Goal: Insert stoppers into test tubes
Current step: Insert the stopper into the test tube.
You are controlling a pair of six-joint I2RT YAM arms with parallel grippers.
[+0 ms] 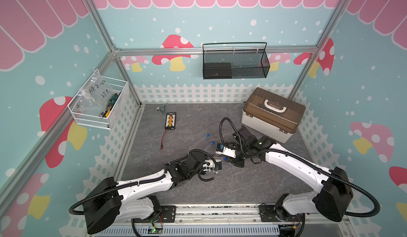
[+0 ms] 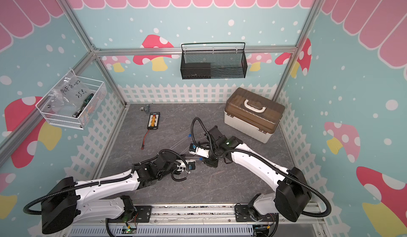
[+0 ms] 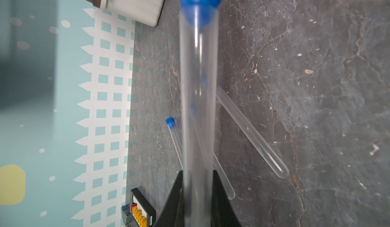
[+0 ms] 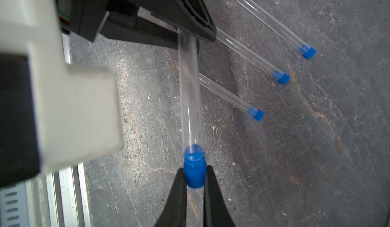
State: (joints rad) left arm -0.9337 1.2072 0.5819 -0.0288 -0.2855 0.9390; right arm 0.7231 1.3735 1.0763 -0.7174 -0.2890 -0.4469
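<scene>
At centre, left end effector (image 3: 197, 173) tight on blurred tube (image 3: 198, 78), right end effector (image 4: 195, 170) tight on its stopper (image 4: 194, 179).

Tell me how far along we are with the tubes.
Done: three test tubes lie stoppered on the table. In hand: the left gripper holds the fourth tube while the right gripper pinches the last stopper, its tip just inside the mouth. Left: pressing it home and setting that tube down.
</scene>
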